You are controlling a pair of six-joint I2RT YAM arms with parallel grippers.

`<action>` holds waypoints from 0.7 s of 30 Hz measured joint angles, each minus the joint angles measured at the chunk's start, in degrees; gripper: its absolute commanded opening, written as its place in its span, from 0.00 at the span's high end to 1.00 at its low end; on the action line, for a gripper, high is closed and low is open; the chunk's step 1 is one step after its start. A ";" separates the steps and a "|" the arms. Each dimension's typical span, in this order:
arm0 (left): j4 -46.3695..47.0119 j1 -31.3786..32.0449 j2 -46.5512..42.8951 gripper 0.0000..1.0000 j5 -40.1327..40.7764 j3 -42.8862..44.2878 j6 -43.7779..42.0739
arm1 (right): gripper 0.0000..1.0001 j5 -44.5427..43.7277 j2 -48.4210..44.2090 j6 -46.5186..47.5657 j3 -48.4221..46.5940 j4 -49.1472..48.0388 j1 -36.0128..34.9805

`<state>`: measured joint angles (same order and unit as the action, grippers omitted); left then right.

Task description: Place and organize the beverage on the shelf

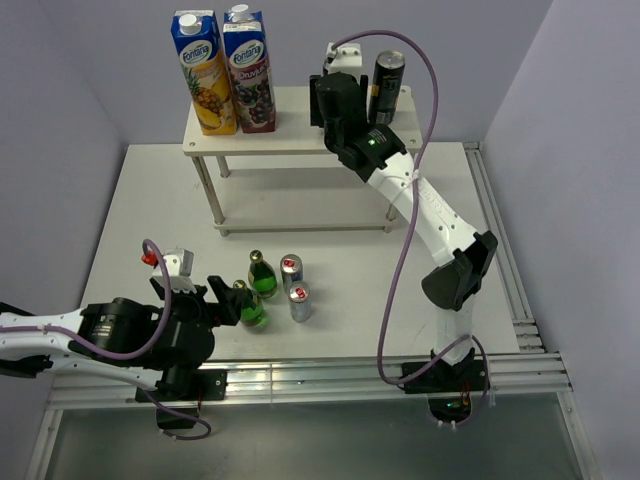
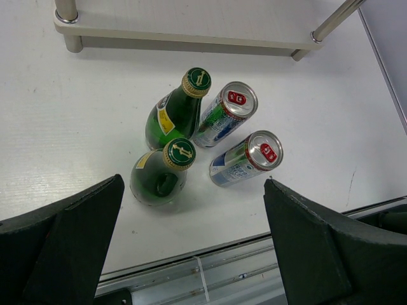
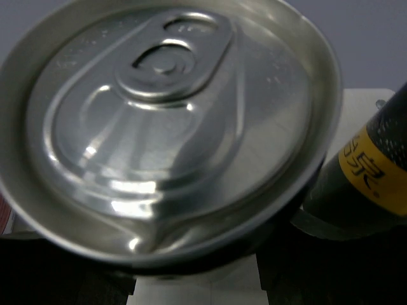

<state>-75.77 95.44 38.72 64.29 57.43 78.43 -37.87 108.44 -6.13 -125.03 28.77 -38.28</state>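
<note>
We are looking at a matte white table (image 1: 140, 220) boxed in by plain pale walls. At the left, the left gripper (image 1: 225, 303) has its broad black fingers (image 2: 76, 235) spread wide, with nothing between them. Just ahead of that opening stands the nearer green bottle (image 2: 159, 178). It is upright, its long axis vertical, and its gold cap faces the wrist camera. The second green bottle (image 2: 175, 114) is just behind it, glossy glass with a rounded shoulder. To their right stand two slim silver-blue cans (image 2: 226, 114) (image 2: 248, 159), smooth metal with red-marked tops. All four sit on the table, well apart from the shelf (image 1: 290, 135). We judge the left arm far nearer to them, so a level approach around the near bottle's body seems the natural move.

On the shelf's flat white top, two tall juice cartons (image 1: 228, 75) fill the left end. Further right, the right gripper (image 1: 335, 100) hangs over a can whose bright aluminium lid (image 3: 165, 127) fills its wrist view. We cannot tell whether its fingers are pressing on that can or free of it. Just beside it stands a dark black-and-yellow can (image 1: 387, 85), also upright.
</note>
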 measured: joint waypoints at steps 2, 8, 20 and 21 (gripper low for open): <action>0.04 0.00 0.00 0.01 0.02 0.00 -0.02 | 1.00 0.83 1.62 0.02 -2.19 0.13 0.87; 0.09 0.00 -0.28 0.01 0.00 -0.09 -0.04 | 1.00 1.22 1.92 0.02 -2.58 0.44 2.34; 0.11 0.00 -1.11 0.01 0.00 -0.09 -0.22 | 0.52 1.79 -0.42 -1.11 3.15 -5.14 2.56; 0.11 0.00 -1.11 0.01 0.02 -0.09 -0.22 | 0.39 1.97 -0.72 -1.29 3.61 -5.40 2.60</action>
<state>-75.66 95.44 37.60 64.31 57.34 78.22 -35.90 107.72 -7.42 -121.43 23.38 -35.68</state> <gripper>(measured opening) 0.994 0.662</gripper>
